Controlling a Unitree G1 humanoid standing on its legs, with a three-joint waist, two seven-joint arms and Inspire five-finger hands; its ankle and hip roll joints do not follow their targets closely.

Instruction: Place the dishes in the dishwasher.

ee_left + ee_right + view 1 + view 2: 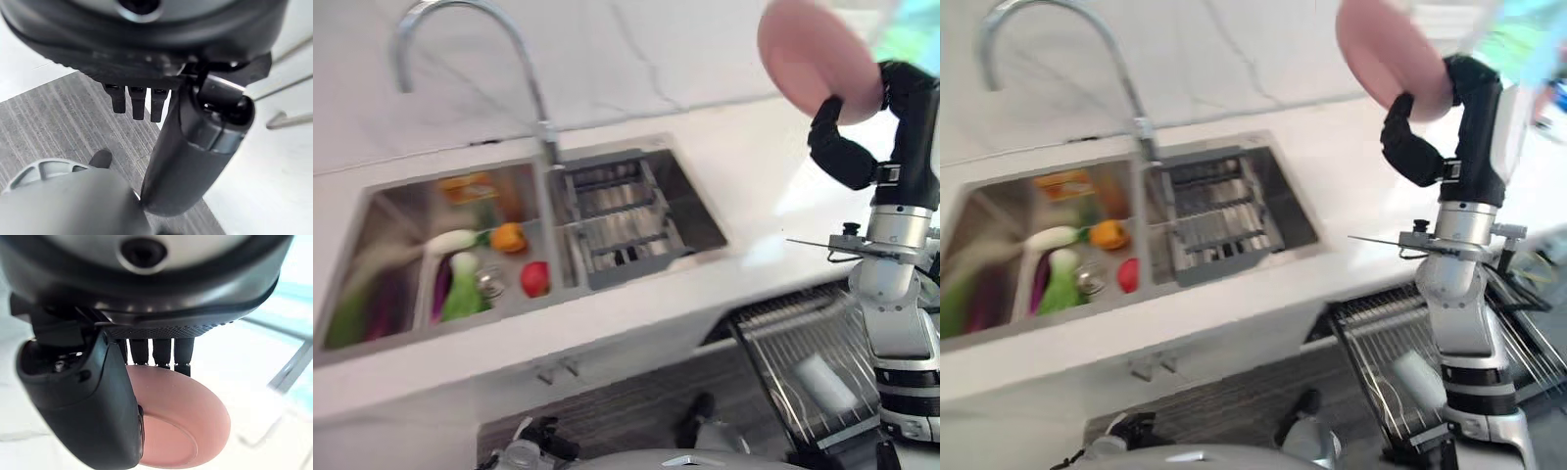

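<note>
A: One plate [815,54] is up in the air, well above the tabletop [754,186], right of the sink [524,235]. The dishwasher rack [818,357] is pulled out below.

B: What has it?

A: The right hand [842,132] pinches its rim, thumb on one face, fingers [161,352] behind.

B: Handling?

A: Stiff, smooth, probably light but breakable; a rim pinch looks apt to slip, so grip deep on the edge.

B: Left hand [137,100]?

A: Low, over the floor, fingers relaxed, empty.
</note>
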